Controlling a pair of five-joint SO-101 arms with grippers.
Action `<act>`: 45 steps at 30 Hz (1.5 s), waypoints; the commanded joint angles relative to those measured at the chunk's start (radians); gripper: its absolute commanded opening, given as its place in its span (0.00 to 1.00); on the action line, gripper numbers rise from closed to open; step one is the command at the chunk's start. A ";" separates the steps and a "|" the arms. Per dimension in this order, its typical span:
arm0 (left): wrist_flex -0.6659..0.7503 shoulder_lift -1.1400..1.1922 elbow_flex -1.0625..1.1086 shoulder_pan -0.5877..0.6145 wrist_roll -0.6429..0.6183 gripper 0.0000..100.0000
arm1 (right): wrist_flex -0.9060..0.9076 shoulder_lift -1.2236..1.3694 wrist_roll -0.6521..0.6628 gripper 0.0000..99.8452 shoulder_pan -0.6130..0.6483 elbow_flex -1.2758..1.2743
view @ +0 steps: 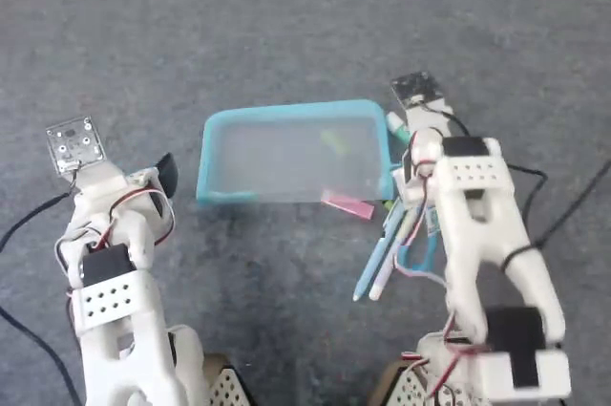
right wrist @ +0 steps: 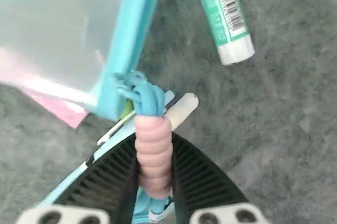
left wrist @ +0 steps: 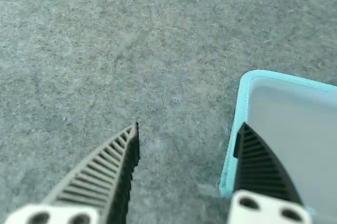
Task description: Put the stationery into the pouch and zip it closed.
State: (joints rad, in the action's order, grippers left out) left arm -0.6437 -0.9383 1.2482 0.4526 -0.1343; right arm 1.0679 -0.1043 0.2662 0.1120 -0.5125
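The teal translucent pouch (view: 291, 153) lies flat mid-table, with a yellow-green item faintly visible inside. My right gripper (right wrist: 154, 145) is shut on the pouch's pink ribbed zipper pull (right wrist: 152, 166), tied by a teal cord (right wrist: 142, 95) to the pouch's corner (right wrist: 113, 84). A green and white glue stick (right wrist: 224, 13) lies just off that corner. Several pens (view: 382, 253) and a pink flat item (view: 347, 204) lie by the pouch's near right corner. My left gripper (left wrist: 187, 134) is open at the pouch's left edge (left wrist: 234, 145), both fingers clear of the rim.
Grey carpet-like table surface (view: 286, 43) stretches all around the pouch. Cables (view: 563, 205) trail beside the right arm's base, and another cable (view: 29, 330) runs by the left arm.
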 commanded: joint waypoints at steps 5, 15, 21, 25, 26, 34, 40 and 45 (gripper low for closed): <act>0.032 0.008 -0.028 -0.009 -0.003 0.28 | 0.056 0.093 -0.011 0.29 -0.022 0.152; 0.032 0.006 -0.028 -0.011 -0.003 0.28 | -0.030 0.124 0.055 0.28 0.008 0.160; 0.032 0.008 -0.028 -0.011 -0.003 0.28 | -0.044 0.214 0.130 0.27 0.033 0.219; 0.032 0.008 -0.028 -0.011 -0.003 0.28 | -0.044 0.288 0.132 0.27 0.016 0.256; 0.032 0.008 -0.028 -0.011 -0.003 0.28 | -0.042 0.300 0.132 0.27 0.010 0.264; 0.032 0.008 -0.028 -0.011 -0.003 0.28 | -0.047 0.306 0.106 0.11 -0.022 0.265; 0.032 0.008 -0.027 -0.020 -0.003 0.27 | -0.041 0.294 0.081 0.01 -0.022 0.265; 0.031 0.008 -0.002 -0.121 0.060 0.27 | 0.042 0.125 0.017 0.01 -0.028 0.247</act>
State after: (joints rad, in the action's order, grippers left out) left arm -0.6437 -0.9383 1.2497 0.3897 -0.1266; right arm 1.0694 0.1749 0.3353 0.0997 -0.2977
